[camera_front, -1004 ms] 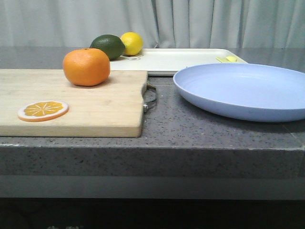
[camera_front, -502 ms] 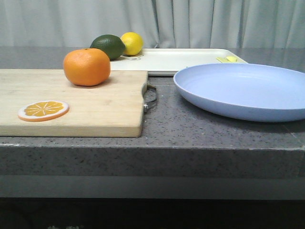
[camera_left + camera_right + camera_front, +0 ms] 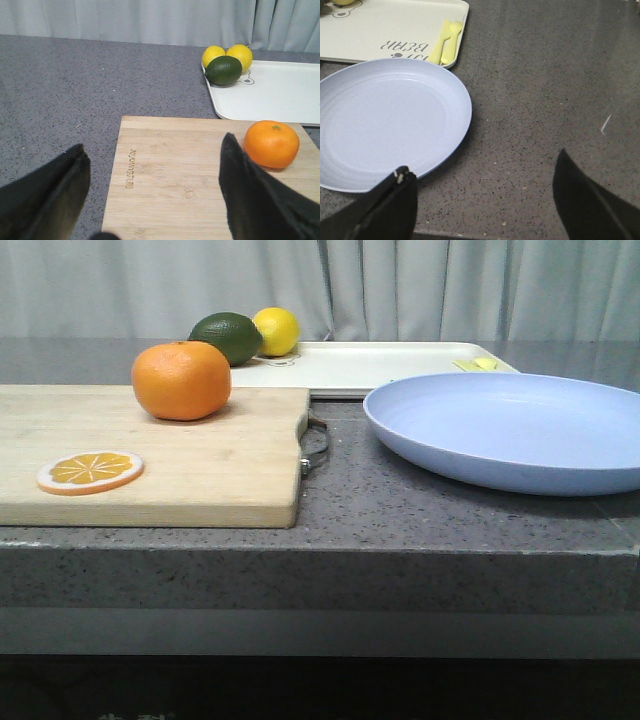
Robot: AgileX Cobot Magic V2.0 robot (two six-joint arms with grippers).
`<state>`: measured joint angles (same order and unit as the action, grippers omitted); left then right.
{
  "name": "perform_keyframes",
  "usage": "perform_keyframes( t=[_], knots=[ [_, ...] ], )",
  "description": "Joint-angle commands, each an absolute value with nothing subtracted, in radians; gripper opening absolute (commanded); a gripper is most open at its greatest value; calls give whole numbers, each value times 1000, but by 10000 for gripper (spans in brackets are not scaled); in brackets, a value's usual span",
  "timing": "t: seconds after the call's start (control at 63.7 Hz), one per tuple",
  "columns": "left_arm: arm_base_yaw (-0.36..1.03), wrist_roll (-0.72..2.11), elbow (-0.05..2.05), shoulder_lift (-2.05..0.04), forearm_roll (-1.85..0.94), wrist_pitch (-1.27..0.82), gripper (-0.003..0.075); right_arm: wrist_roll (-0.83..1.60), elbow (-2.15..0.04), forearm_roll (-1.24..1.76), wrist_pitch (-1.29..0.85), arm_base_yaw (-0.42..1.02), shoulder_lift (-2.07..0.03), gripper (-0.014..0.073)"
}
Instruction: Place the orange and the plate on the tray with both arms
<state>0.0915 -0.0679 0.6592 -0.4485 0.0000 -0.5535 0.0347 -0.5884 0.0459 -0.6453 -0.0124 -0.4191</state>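
1. Orange-skinned and round, the orange [image 3: 181, 380] is seen resting on the wooden cutting board [image 3: 200, 465], toward its far edge, near the tray [image 3: 380, 365] but not on it.
2. No part of the task is judged done: the plate [image 3: 510, 430] lies on the grey desk [image 3: 400, 510], in front of the tray, and nothing is held by either hand.
3. The left hand [image 3: 150, 195] is shown spread wide in its wrist view, above the near part of the cutting board, with the orange just beside one finger and apparently not touched.
4. The right hand [image 3: 485, 205] is likewise spread wide, held over the bare desk beside the plate's rim; whether one finger touches the rim cannot be told.
5. Both grasps and both transfers are therefore judged to remain: the orange to be picked up by the left hand, the plate by the right, and each set on the tray.
6. The tray is seen to hold a green lime [image 3: 227, 337] and two lemons [image 3: 227, 54] at its far left corner, and pale yellow cutlery [image 3: 446, 42] along its right edge; its middle is bare.
7. The plate is shown with nothing in it.
8. An orange slice [image 3: 91, 471] lies flat on the near part of the cutting board, well apart from the whole fruit.
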Motion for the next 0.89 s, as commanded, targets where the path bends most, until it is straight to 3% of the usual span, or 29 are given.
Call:
perform_keyframes(
  t=[0.0, 0.314, 0.502, 0.879],
  knots=[
    [120, -60, 713, -479, -16, -502, 538, 45, -620, 35, -581, -17, -435, 578],
    [367, 12, 822, -693, 0, -511, 544, 45, -620, 36, -581, -17, -435, 578],
    [476, 12, 912, -870, 0, -510, 641, 45, -620, 36, -581, -17, -435, 578],
    [516, 12, 1138, -1289, 20, -514, 648, 45, -620, 36, -581, -17, -435, 578]
  ],
)
